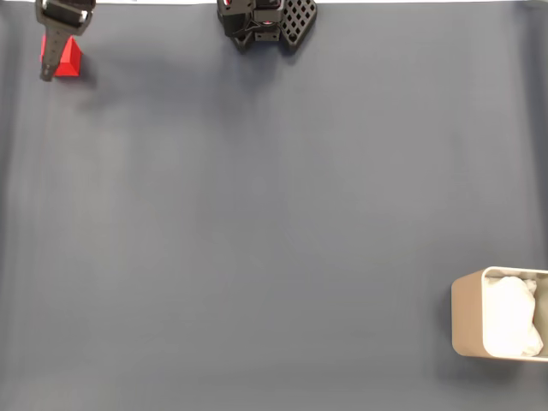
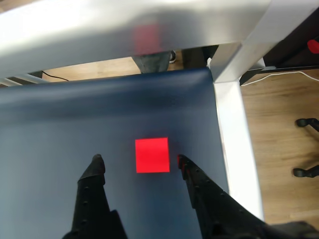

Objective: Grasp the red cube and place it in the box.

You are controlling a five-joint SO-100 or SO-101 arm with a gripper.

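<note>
The red cube sits on the dark blue mat at the far top left of the fixed view. My gripper is over it, with one dark finger down along the cube's left side. In the wrist view the red cube lies between the two black fingertips and slightly ahead of them. There my gripper is open, the right fingertip almost at the cube's edge and the left one well apart from it. The beige-grey box with white wrinkly lining stands at the bottom right edge of the fixed view.
The arm's black base is at the top middle. A white table frame rail runs along the mat's edge just beyond the cube, with wooden floor past it. Bare mat stretches between cube and box.
</note>
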